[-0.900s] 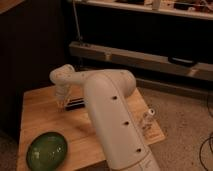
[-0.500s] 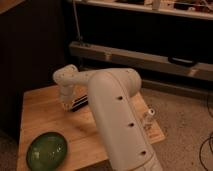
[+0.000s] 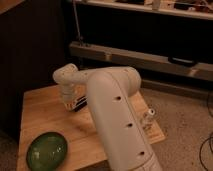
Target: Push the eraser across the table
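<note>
Since the earliest picture the thick white elbow of the arm (image 3: 117,120) has shifted slightly toward the right of the view. The green bowl (image 3: 46,149) and the small white bottle (image 3: 149,117) lie where they lay before.

Nearest the camera, the arm's broad link rises from the bottom edge and covers much of the right half of the desk (image 3: 45,107). A row of small dark holes runs down its side. The bowl sits at the front left corner of the desk, round, shallow and upright, well apart from everything else. The bottle stands upright near the desk's right rim, just beside the big link as the camera sees it.

Farther back, the arm bends at the elbow, and a thinner forearm reaches left to a rounded wrist joint that turns downward. Below it the gripper (image 3: 72,100) hangs low over the middle of the desk. Whether it is apart or together I cannot tell.

The eraser (image 3: 81,104), a small dark block with pale stripes, lies on the desk just beside the gripper, on its right in the view. The arm partly hides it, and I cannot tell if the two touch.

Beyond the desk, grey speckled floor (image 3: 185,115) spreads to the right. A long low shelf unit (image 3: 150,57) with a pale rail runs across the back, and a dark cabinet (image 3: 30,45) stands at the left.
</note>
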`<state>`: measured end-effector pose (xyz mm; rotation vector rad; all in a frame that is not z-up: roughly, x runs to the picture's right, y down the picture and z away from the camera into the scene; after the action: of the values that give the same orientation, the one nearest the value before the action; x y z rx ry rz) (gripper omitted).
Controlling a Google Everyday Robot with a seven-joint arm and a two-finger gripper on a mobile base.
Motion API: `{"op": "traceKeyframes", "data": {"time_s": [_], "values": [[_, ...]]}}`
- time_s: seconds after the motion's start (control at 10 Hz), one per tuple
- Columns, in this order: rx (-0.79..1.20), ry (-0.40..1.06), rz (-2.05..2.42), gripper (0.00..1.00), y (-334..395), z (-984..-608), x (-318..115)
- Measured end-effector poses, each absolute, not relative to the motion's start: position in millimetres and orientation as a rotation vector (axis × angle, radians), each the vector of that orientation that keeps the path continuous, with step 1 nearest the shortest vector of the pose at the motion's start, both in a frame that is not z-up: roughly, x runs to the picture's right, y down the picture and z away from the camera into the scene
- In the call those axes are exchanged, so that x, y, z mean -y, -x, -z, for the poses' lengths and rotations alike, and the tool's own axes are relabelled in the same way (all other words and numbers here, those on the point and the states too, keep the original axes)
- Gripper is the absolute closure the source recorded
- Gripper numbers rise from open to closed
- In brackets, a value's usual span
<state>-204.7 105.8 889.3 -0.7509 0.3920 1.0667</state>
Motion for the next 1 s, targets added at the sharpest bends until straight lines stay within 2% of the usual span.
{"op": "traceKeyframes", "data": {"time_s": [0.4,1.0], "values": [[-0.392,0.724,-1.128,0.99,181,-884,-99],[-0.273,0.713,-1.166,0.99,237,-908,-62]]}}
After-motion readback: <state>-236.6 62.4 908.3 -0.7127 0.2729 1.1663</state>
